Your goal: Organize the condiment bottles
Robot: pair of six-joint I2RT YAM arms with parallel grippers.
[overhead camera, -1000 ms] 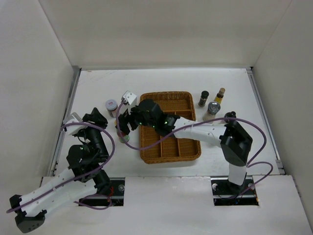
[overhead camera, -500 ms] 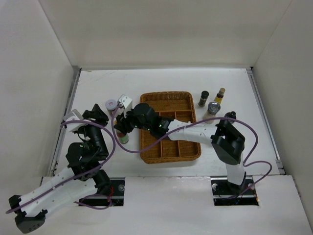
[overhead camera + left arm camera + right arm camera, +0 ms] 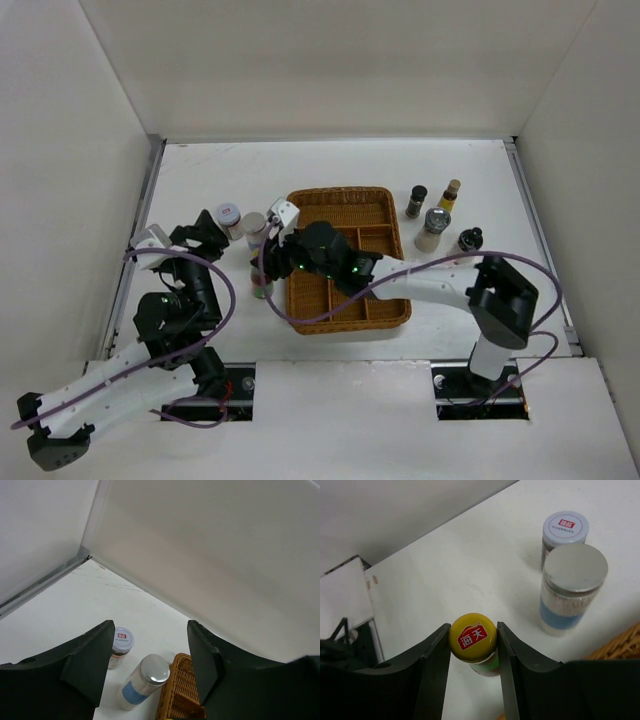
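Note:
My right gripper (image 3: 473, 647) is shut on the yellow-capped red-green bottle (image 3: 473, 636), one finger on each side of its cap. This bottle (image 3: 262, 289) is just left of the wicker tray (image 3: 385, 207). Behind it stand a white jar with a blue band and a silver lid (image 3: 574, 587) and a jar with a white lid (image 3: 565, 527). My left gripper (image 3: 150, 645) is open and empty and faces these two jars (image 3: 144, 680) (image 3: 120, 644) from the left. Several dark bottles (image 3: 434, 226) stand right of the tray.
The tray's corner (image 3: 180, 695) lies right beside the blue-banded jar. The right arm (image 3: 420, 282) reaches across the tray. White walls enclose the table on three sides.
The right jaws have closed on the yellow-capped bottle and the right arm has shifted right. The left jaws have opened wider and the left gripper has moved slightly toward the jars.

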